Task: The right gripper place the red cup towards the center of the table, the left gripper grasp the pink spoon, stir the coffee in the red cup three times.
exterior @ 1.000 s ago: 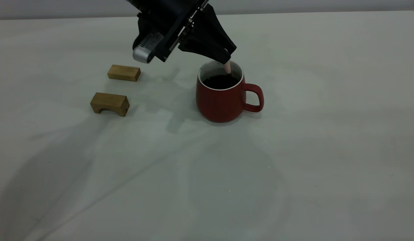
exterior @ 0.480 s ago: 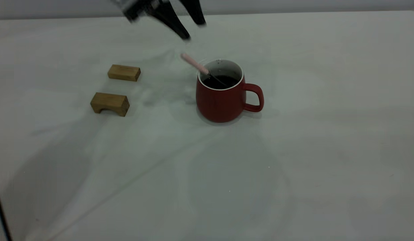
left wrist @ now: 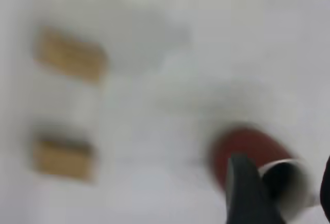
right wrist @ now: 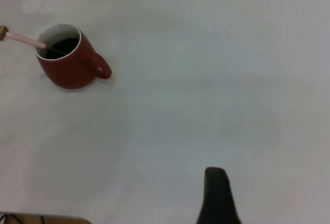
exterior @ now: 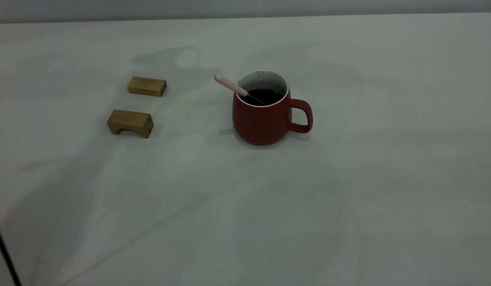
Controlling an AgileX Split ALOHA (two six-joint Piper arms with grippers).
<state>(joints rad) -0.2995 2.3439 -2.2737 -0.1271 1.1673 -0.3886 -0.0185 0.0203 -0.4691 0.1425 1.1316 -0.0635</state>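
Counter (exterior: 348,190): plain, matte; no writing or labels anywhere.
Cup (exterior: 261,119): mid-counter, coffee (exterior: 267,95) inside; probably heavy, fragile, spillable; take by the handle.
Spoon (exterior: 231,84): leans on the cup rim, bowl submerged; light, stiff; grip the pink handle.
Left end effector (left wrist: 281,193): raised, off to the side of the cup, fingers apart, empty.
Right end effector (right wrist: 219,195): well away; fingers apart.

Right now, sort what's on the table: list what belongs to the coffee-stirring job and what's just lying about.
Belongs to the job:
red cup
coffee inside it
pink spoon, left leaning on the cup's rim
table

Just lying about:
two wooden blocks, apart from the cup
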